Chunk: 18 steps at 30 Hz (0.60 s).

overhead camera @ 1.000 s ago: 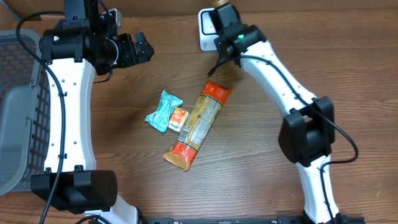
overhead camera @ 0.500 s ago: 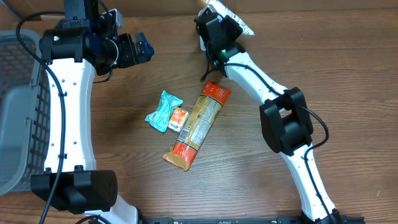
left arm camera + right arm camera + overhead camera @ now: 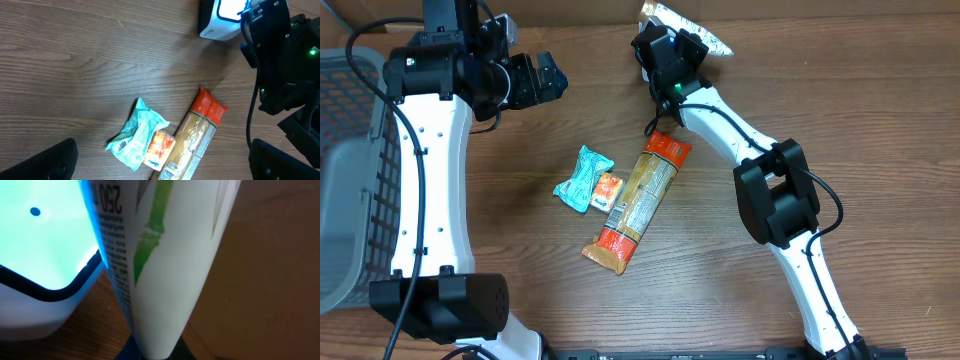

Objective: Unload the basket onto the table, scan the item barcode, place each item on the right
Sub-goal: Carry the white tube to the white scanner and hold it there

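Note:
My right gripper (image 3: 672, 52) is shut on a white packet (image 3: 688, 18) with black print and a green plant drawing, held at the table's far edge. In the right wrist view the packet (image 3: 170, 255) stands edge-on right beside the scanner's (image 3: 40, 245) glowing window, its printed side toward it. Only dark bits of the right gripper (image 3: 152, 355) show under the packet. The white scanner (image 3: 220, 20) also shows in the left wrist view, partly behind the right arm. My left gripper (image 3: 545, 78) hangs open and empty above the table's left rear, its fingertips (image 3: 50, 160) far apart.
A teal packet (image 3: 583, 178), a small orange packet (image 3: 608, 190) and a long pasta pack with red ends (image 3: 640, 200) lie together mid-table. A grey mesh basket (image 3: 350, 170) stands at the left edge.
The right wrist has turned and shifted left over the scanner, bringing the white packet into sight at the far edge. The left arm and the table items have not moved.

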Each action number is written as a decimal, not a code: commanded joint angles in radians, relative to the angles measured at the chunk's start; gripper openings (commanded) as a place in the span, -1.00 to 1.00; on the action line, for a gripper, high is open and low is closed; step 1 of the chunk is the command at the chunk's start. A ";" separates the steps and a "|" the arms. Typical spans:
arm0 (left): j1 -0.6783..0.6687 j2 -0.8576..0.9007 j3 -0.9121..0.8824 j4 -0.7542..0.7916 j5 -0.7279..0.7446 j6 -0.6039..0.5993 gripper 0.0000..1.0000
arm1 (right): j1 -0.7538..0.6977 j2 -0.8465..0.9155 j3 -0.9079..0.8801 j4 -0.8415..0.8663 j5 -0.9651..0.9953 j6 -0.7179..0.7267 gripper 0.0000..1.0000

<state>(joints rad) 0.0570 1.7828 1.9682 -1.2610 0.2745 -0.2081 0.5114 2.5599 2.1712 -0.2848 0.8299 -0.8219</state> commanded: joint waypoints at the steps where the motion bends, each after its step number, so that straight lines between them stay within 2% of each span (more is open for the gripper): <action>1: 0.001 0.000 0.017 0.001 0.010 -0.009 1.00 | 0.004 -0.027 0.040 0.018 0.037 0.001 -0.93; 9: 0.001 0.000 0.017 0.001 0.010 -0.009 1.00 | 0.006 -0.063 0.040 -0.027 0.048 0.034 -0.93; 14: 0.001 0.000 0.017 0.001 0.010 -0.009 1.00 | 0.005 -0.233 0.042 -0.212 -0.020 0.251 -0.93; 18: 0.001 0.000 0.017 0.001 0.010 -0.009 1.00 | -0.019 -0.452 0.043 -0.523 -0.340 0.511 -0.93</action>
<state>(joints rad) 0.0570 1.7828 1.9682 -1.2613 0.2741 -0.2081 0.5102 2.4367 2.1658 -0.6975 0.7254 -0.5930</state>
